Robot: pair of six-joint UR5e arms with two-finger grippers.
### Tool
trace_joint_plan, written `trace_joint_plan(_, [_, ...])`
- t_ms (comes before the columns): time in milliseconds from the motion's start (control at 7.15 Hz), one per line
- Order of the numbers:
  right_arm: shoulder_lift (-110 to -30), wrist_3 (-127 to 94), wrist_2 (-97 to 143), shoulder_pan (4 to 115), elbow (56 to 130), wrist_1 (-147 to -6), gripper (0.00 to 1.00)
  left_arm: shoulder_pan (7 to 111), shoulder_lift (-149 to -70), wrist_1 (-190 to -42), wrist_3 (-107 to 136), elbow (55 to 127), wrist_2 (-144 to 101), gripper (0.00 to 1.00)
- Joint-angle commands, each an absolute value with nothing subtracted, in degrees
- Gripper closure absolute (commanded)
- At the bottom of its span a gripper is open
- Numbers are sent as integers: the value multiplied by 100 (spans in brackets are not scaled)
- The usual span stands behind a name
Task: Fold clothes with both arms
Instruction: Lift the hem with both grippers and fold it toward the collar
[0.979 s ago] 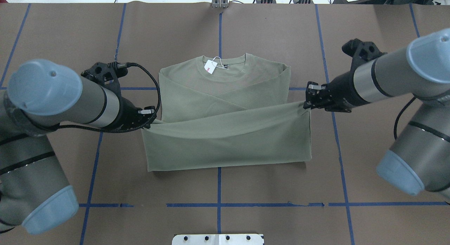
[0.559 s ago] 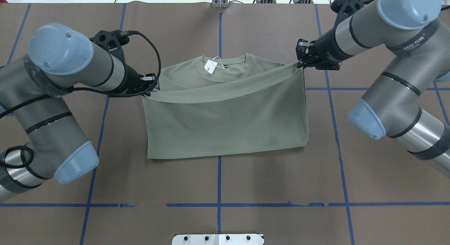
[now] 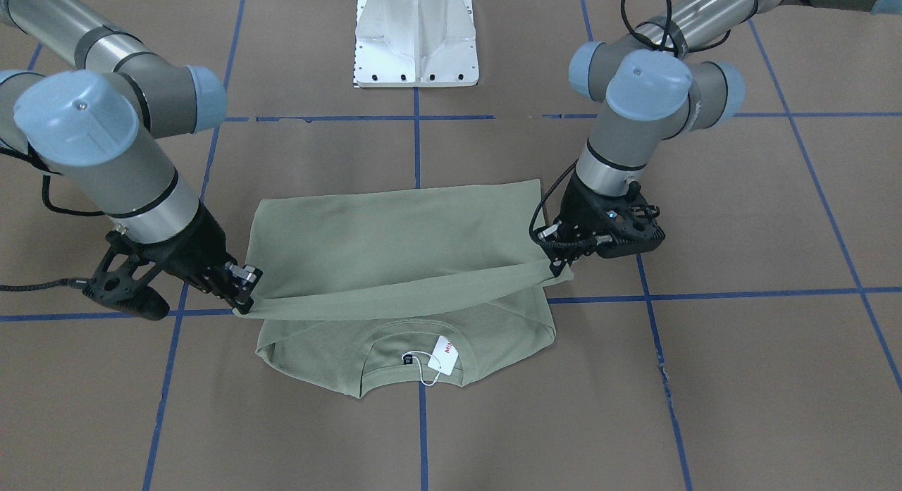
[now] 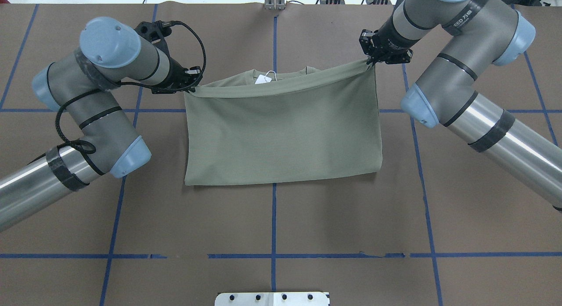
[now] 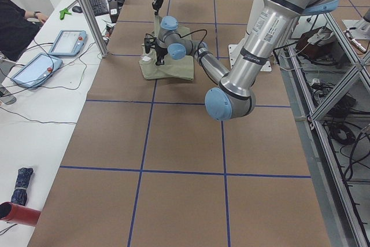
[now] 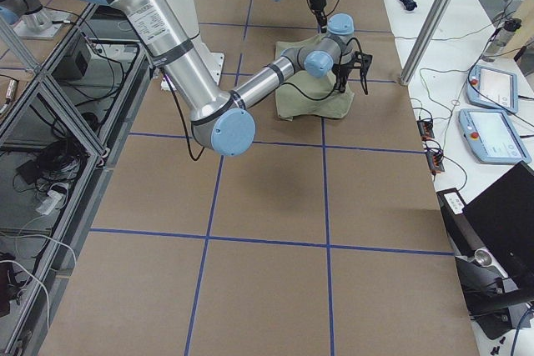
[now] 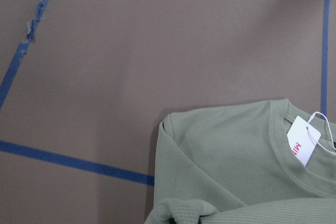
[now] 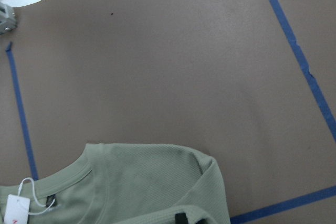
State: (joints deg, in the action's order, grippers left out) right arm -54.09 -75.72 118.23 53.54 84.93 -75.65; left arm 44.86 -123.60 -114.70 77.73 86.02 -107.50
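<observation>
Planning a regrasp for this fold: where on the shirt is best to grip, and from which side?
The two corners of the raised edge, each from its outer side. That edge runs straight across the shirt, and its corners lie free where the left gripper and right gripper hold them.

The sage-green shirt (image 4: 281, 135) lies folded on the tabletop (image 4: 281, 218), its raised edge stretched taut near the tagged collar, corners pinched by the left gripper (image 4: 192, 85) and right gripper (image 4: 371, 61).
</observation>
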Motion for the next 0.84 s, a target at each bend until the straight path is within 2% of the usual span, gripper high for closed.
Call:
trace_joint_plan(0, [-5361,-7480,11821,5423,8174,-7559,100,4579,-12471,-11987,7770,7904,-10714,100])
trace_joint_plan(420, [-5266,-7479,11821,5423,8122,-7567,100,4588,-12655,-11997,7804,7831,-10705,100])
trace_joint_plan(699, [-4949,-7479,11821,5414,7684,-7559,100,4605,-12954,-12006,7822,7438,-10705,100])
